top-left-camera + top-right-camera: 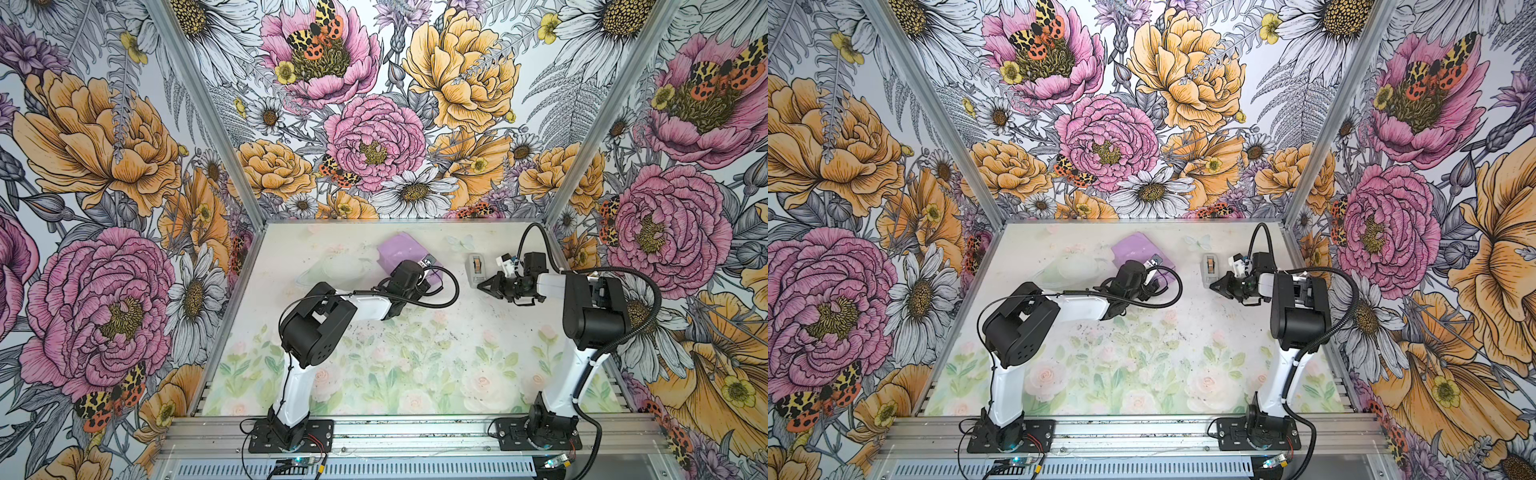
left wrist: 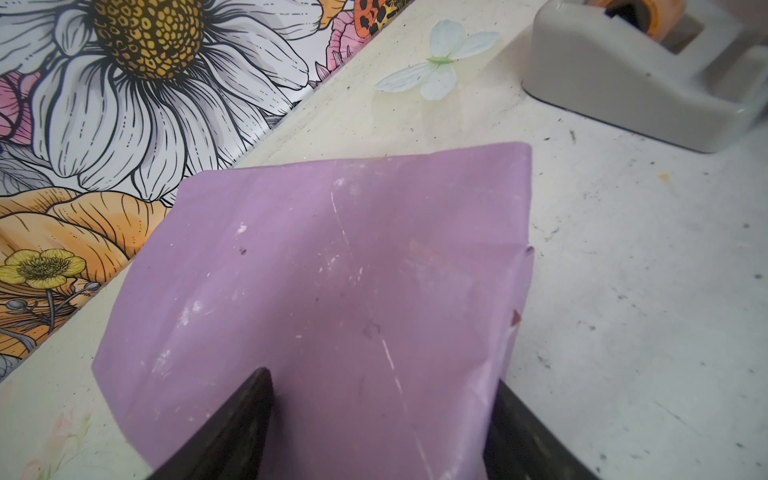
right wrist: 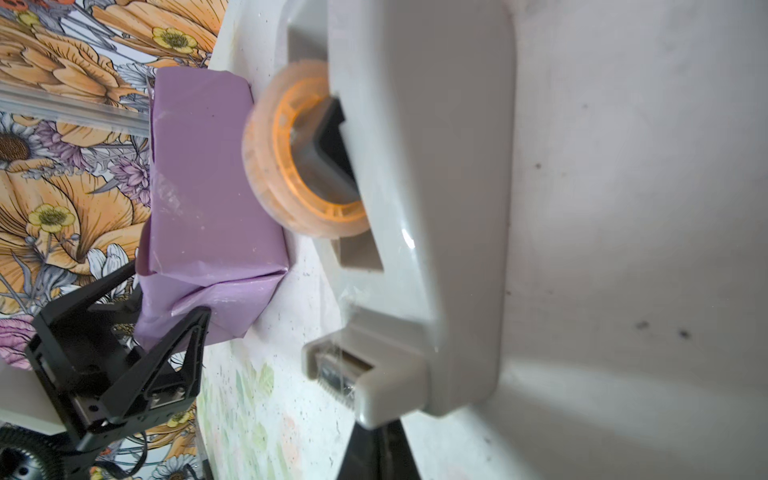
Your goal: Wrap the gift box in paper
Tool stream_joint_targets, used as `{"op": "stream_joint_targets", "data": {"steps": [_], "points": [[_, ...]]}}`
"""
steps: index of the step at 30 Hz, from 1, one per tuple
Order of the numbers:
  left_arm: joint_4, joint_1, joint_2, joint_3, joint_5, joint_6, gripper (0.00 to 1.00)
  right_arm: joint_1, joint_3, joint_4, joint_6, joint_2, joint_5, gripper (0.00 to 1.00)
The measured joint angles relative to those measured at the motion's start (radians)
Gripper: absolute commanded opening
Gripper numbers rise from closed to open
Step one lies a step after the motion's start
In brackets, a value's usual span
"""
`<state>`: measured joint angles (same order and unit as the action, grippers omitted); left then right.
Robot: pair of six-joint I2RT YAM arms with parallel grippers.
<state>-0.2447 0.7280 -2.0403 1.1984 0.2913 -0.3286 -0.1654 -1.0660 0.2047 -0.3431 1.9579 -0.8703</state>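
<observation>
The gift box (image 1: 401, 251) lies at the back of the table, wrapped in lilac-looking paper (image 2: 332, 257), and shows in both top views (image 1: 1136, 249). My left gripper (image 2: 380, 376) stands wide across its near end. One finger (image 2: 523, 432) presses the wrapped side and the other (image 2: 245, 419) rests on the paper. The right wrist view shows the same hold (image 3: 168, 291). My right gripper (image 1: 480, 286) is shut, its tips (image 3: 376, 436) just under the cutter of the grey tape dispenser (image 3: 415, 166). Whether tape is pinched there is hidden.
The tape dispenser (image 1: 476, 268) stands right of the box near the back wall, orange roll (image 3: 307, 153) facing the box. A pale see-through patch (image 1: 336, 270) lies on the table left of the box. Printed walls enclose the back and both sides.
</observation>
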Motion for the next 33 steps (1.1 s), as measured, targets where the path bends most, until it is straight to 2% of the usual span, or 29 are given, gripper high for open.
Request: {"op": "stream_joint_targets", "data": {"steps": [18,30,31,33], "points": [[-0.002,-0.005,0.0,0.0,-0.011,-0.003,0.76,-0.019,0.105,-0.012,-0.034,-0.123,0.002,0.0],[-0.003,-0.005,0.0,0.0,-0.012,-0.003,0.76,-0.021,0.174,0.058,-0.045,-0.137,0.001,0.0],[-0.003,-0.005,0.0,0.0,-0.012,-0.003,0.76,-0.021,0.175,0.068,-0.044,-0.14,0.002,0.01],[-0.003,-0.005,0.0,0.0,-0.012,-0.003,0.76,-0.021,0.175,0.081,-0.042,-0.15,0.01,0.19]]}}
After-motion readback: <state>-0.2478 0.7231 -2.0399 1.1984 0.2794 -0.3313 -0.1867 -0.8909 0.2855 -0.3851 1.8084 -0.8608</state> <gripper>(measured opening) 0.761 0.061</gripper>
